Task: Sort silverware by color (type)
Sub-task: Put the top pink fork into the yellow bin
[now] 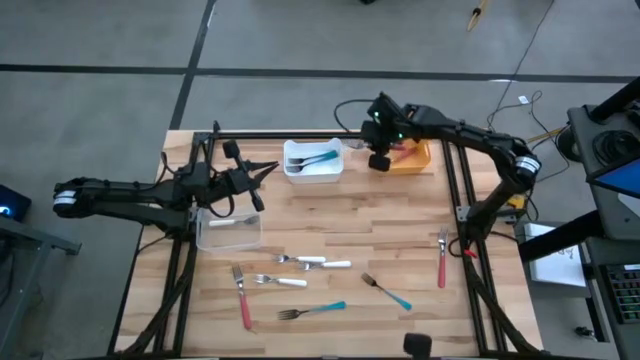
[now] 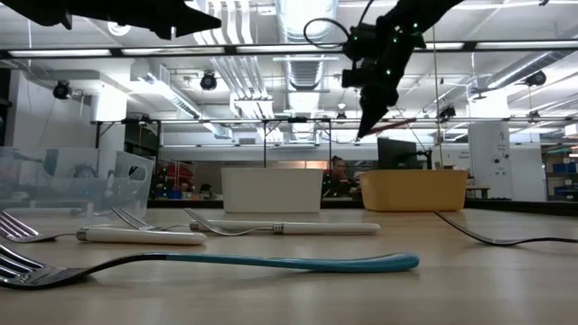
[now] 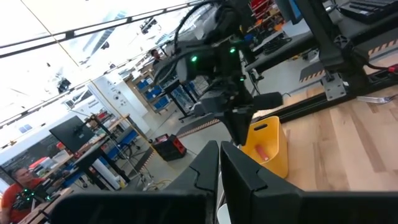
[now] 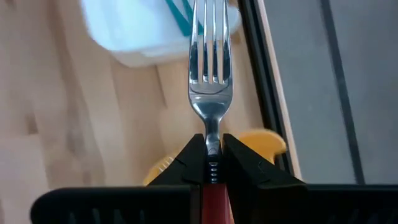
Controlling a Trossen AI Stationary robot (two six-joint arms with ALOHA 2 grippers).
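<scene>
Pinching a red fork [image 4: 211,93] at the neck where handle meets metal, the right gripper [image 1: 381,158] hangs above the orange bin [image 1: 422,159], which already holds one red piece; the left gripper [image 1: 262,172], jaws pressed together and empty, waits over the clear bin [image 1: 228,233], which seems to hold one white-handled piece. Light, stiff and slippery, each remaining fork [image 1: 311,311] on the table [image 1: 400,230] looks best gripped across its slim handle, while the white bin [image 1: 312,171] holds teal pieces.

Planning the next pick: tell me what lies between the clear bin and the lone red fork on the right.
In the high view, three white-handled forks lie between the clear bin and the red fork.
</scene>
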